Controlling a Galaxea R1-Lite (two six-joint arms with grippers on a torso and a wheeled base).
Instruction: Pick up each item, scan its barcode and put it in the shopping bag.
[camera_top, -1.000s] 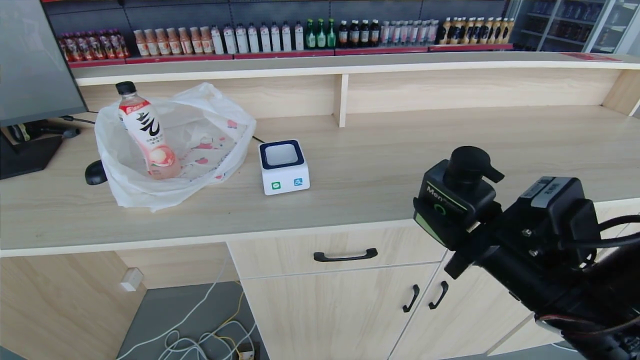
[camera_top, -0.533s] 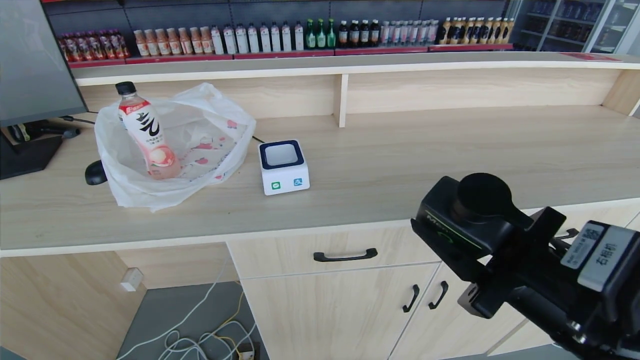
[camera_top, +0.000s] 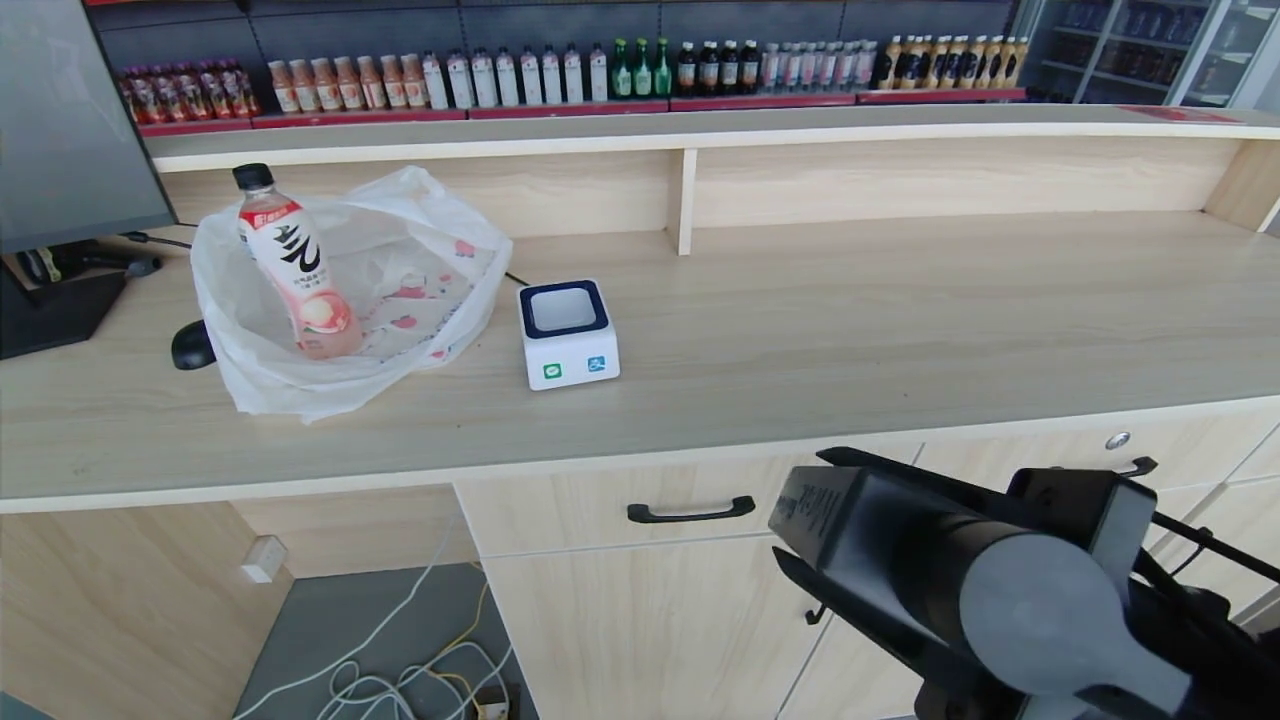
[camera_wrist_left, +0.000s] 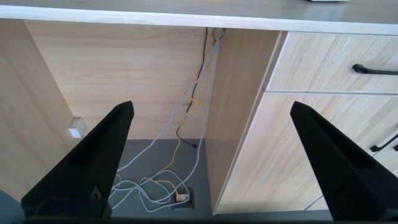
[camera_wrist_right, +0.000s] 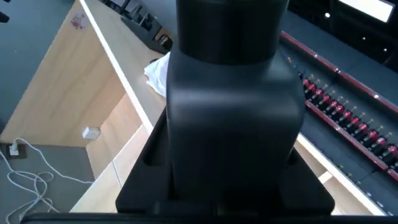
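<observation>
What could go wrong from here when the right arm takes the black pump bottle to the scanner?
The black pump bottle, tipped over in the right end effector, is held well above counter height. Later, dropping it into the shopping bag might topple the leaning drink bottle.

The wooden counter bears a white shopping bag, a scanner beside it and a black mouse.
</observation>
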